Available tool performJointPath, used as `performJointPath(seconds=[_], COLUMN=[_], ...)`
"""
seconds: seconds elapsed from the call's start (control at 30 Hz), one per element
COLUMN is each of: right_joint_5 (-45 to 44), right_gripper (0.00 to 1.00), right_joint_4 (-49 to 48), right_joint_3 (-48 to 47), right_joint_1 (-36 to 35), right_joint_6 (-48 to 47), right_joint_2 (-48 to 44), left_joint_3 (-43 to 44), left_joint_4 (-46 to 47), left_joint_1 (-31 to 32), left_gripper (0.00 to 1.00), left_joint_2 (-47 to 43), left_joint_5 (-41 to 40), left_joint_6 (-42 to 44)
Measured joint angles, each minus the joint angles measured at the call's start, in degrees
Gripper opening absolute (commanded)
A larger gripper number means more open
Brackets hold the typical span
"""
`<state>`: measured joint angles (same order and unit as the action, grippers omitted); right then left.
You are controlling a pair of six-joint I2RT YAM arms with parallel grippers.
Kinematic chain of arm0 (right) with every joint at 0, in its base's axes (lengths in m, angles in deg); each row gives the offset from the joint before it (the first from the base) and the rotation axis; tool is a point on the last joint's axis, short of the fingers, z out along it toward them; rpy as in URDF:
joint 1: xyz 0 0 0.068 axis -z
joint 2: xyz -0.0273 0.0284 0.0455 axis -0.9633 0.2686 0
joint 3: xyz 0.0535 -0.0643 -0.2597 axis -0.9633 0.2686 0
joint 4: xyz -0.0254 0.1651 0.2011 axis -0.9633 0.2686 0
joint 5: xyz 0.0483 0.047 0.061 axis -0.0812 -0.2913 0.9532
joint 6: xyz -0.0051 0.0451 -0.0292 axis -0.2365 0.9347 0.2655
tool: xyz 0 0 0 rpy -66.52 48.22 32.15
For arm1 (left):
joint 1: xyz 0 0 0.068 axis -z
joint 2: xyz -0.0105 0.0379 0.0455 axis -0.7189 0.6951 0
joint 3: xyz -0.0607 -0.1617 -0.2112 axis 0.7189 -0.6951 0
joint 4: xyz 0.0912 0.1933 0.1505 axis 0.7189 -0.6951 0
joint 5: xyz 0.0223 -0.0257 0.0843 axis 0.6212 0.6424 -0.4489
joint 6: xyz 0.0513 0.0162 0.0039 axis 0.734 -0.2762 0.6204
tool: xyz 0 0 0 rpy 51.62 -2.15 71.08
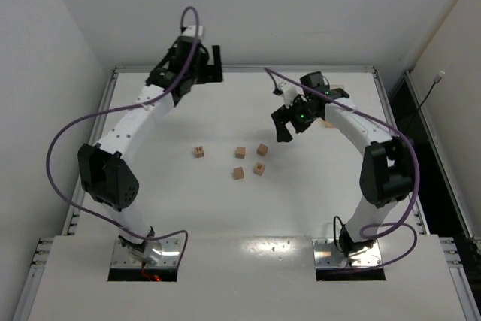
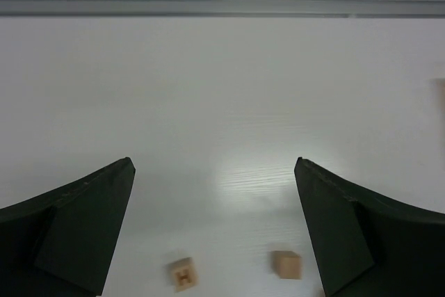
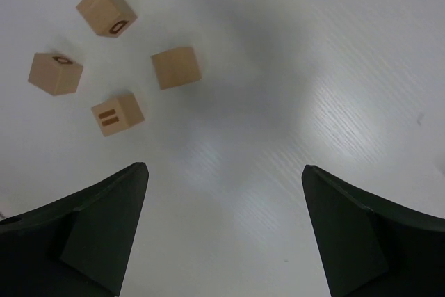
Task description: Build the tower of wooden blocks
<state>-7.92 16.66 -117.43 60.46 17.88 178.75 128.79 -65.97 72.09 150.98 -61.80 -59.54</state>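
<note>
Several small tan wood blocks lie loose and apart on the white table: one marked H (image 1: 199, 151), and a group of others (image 1: 240, 152) (image 1: 262, 149) (image 1: 258, 168) (image 1: 238, 174). No tower stands. My left gripper (image 1: 214, 64) is open and empty, high near the far edge; its wrist view (image 2: 214, 161) shows the H block (image 2: 183, 273) and a plain block (image 2: 286, 264) below it. My right gripper (image 1: 294, 124) is open and empty, right of the group; its wrist view (image 3: 224, 167) shows blocks at upper left (image 3: 106, 10) (image 3: 55, 73) (image 3: 117, 113) (image 3: 176, 67).
A pale wooden piece (image 1: 334, 89) shows behind the right arm at the far right, mostly hidden; a tan edge (image 2: 441, 95) shows at the right of the left wrist view. A raised metal rail (image 1: 240, 68) borders the table's far edge.
</note>
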Motion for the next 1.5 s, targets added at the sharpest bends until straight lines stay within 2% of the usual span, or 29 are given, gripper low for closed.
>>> performJointPath(seconds=[0.1,0.2,0.3,0.63,0.83,1.03,1.27,1.5], right_joint_5=[-0.1,0.0,0.2,-2.1,-2.7,-3.8,-4.5,-4.9], right_gripper=[0.85,0.84,0.8,0.76,0.76,0.69,0.51,0.17], right_joint_4=[-0.2,-0.3,0.6,2.5,3.5,4.1,4.8,5.8], right_joint_3=[0.0,-0.1,-2.0,-6.7,-10.4,-12.7,-14.0,-14.6], right_joint_1=[-4.1,-7.1,-8.1,-10.6,-11.7,-12.1,-12.4,-13.0], right_joint_6=[-1.3,-3.1,-4.9,-9.9,-11.5,-11.9,-12.7,-13.2], right_joint_2=[2.4,4.8,8.5,16.9,20.4,22.5,25.2,25.4], left_joint_3=[-0.3,-4.5,-9.7,-11.8,-11.8,-11.8,-11.8,-11.8], left_joint_4=[-4.3,-5.3,-8.1,-11.2,-11.2,-11.3,-11.3,-11.2], left_joint_1=[-10.6,-19.6,-24.6,-28.9,-30.2,-30.4,-30.8,-31.4], left_gripper=[1.0,1.0,1.0,1.0,1.0,1.0,1.0,1.0], left_joint_2=[0.3,-0.5,-1.6,-1.7,-1.7,-1.7,-1.2,-1.0], left_joint_5=[5.2,13.1,18.8,32.2,34.6,35.8,36.1,36.4], left_joint_6=[2.6,5.1,7.0,9.2,9.2,9.2,9.2,9.2])
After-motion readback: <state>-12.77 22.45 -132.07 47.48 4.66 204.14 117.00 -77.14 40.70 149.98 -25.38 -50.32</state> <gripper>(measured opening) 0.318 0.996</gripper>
